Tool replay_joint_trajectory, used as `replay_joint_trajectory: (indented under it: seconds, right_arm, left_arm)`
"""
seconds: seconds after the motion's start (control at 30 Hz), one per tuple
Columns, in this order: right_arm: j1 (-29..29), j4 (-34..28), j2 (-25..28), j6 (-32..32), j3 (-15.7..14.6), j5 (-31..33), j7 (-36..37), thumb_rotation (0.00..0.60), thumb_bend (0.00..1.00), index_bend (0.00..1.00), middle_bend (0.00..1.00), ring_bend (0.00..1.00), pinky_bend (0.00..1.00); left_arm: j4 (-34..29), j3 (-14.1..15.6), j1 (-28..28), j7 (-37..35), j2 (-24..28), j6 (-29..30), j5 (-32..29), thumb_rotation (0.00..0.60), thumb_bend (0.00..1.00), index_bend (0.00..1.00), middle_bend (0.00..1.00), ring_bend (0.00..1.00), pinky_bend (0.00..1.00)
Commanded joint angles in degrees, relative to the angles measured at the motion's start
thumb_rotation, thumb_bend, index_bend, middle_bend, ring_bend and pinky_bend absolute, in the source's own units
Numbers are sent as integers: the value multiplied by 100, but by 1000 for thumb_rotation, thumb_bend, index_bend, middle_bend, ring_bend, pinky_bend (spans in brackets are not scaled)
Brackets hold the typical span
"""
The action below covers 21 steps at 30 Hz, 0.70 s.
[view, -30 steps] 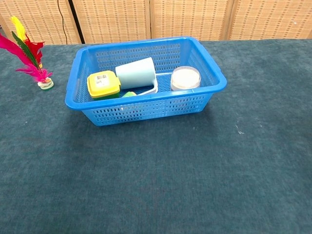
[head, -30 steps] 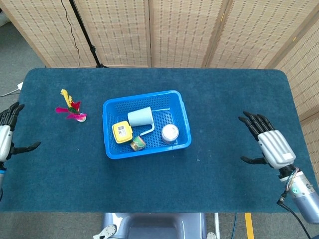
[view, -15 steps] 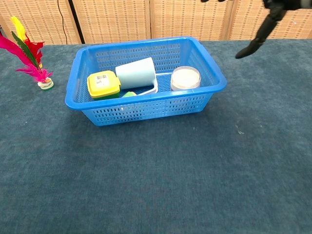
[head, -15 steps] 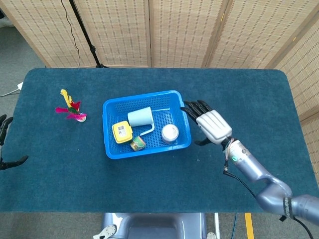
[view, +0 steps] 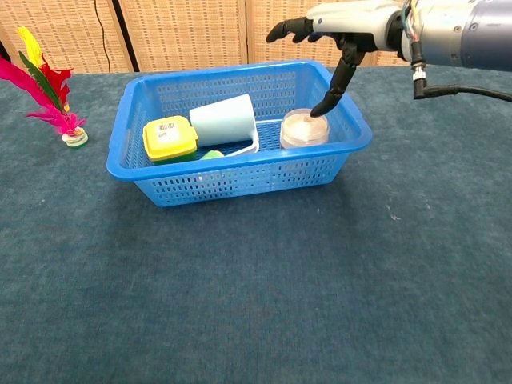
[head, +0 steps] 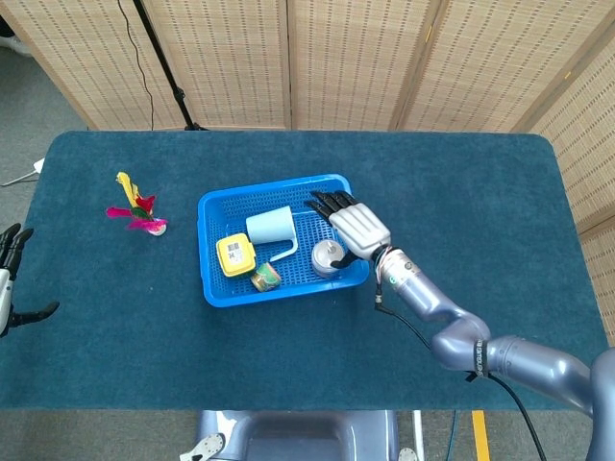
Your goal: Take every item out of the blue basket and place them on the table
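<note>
- The scene is a table (head: 461,192) covered with dark blue-green cloth; woven cane screens (head: 346,58) stand behind it, and a black stand with a cable is at about 11 o'clock in the head view.
- The blue basket (head: 207,250) sits on the cloth a little to the left of the table's centre, with its long side slightly turned.
- Inside the basket, a pale blue cup (head: 270,226) lies on its side near the middle, its handle pointing toward 5 o'clock.
- A yellow box (head: 235,255) with a white label is at 8 o'clock from the cup, near the left wall.
- A small green item (head: 266,278) lies at 6 o'clock from the cup, against the front wall; what it is I cannot tell.
- A round white jar (view: 302,129) stands in the right front corner of the basket.
- The right hand (head: 357,228) hangs over the right part of the basket, palm down, fingers spread wide, holding nothing; in the chest view its thumb points down just above the jar.
- The left hand (head: 8,279) is at the left edge of the head view, over the table's left edge, fingers apart and empty.
- A feather shuttlecock (head: 137,209) in red, pink and yellow stands on the cloth at 9 o'clock from the basket, well apart from it.
</note>
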Motion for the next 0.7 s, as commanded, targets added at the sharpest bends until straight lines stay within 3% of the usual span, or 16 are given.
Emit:
replay_joint_trajectory:
  seconds: [0.03,0.33,0.7]
  right_arm:
    - [113,120,-89,-135,-37,132,10,600,0,0,0,0,46]
    - [433,290,-113,-685,-113,627,1,600,0,0,0,0,55]
    - [859,464,-32,-1068,-642,1450,-679,600,0,0,0,0,152]
  left_arm:
    - [20,-13,-16,11,-5,-39,-42,600,111,0,0,0,0]
    - [37,-21,-62,76,-32,-137,-88,600,112,0,0,0,0]
    - [57,-23,-92,77,-37,-218,-100,600,112,0,0,0,0]
